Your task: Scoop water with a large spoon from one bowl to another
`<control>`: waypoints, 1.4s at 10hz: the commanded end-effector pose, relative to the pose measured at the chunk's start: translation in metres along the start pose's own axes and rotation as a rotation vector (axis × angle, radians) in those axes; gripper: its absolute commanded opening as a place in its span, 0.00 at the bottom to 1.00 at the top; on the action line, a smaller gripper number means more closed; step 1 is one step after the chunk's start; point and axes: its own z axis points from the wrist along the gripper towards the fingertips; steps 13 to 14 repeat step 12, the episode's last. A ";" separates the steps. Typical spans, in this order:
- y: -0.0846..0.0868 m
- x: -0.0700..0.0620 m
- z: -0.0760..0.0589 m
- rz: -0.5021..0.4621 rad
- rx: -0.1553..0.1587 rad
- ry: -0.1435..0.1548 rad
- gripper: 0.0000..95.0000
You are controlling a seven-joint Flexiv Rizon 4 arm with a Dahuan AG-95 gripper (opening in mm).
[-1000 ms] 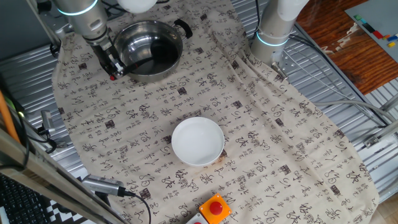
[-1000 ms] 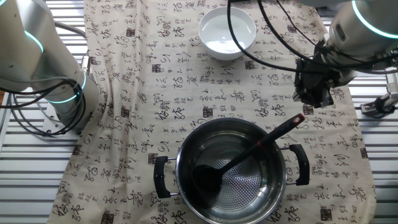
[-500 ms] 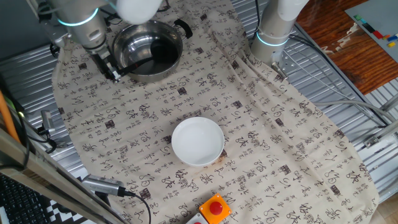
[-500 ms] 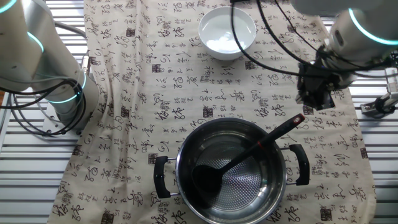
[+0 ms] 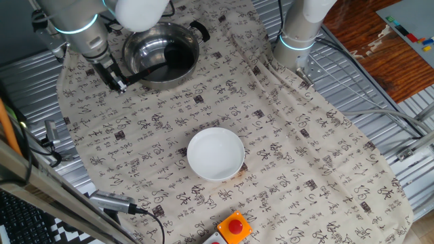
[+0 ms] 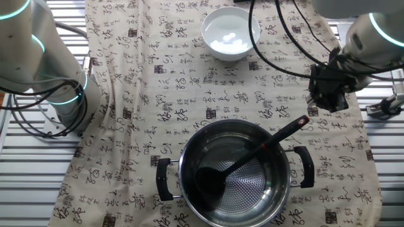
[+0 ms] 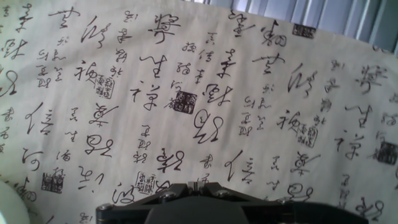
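We judge the ladle [image 6: 243,162] light and stiff, best taken near its red end [image 6: 303,120]; the claw [image 6: 329,101] carries nothing, its gap unclear to us.

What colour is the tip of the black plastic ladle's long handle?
Red, on the black plastic ladle; clearest in the other fixed view.

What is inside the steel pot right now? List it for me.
The black ladle lies in the steel pot, scoop on the bottom, handle over the rim, red end outside. The pot floor under the scoop is covered.
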 end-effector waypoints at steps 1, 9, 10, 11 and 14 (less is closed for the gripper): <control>-0.001 0.000 0.000 0.000 0.002 0.000 0.00; -0.001 0.001 0.004 -0.014 0.002 0.001 0.00; -0.001 0.002 0.003 -0.023 0.002 0.002 0.00; 0.000 0.004 0.001 -0.031 0.001 0.002 0.00; 0.000 0.004 0.001 -0.035 0.002 0.002 0.00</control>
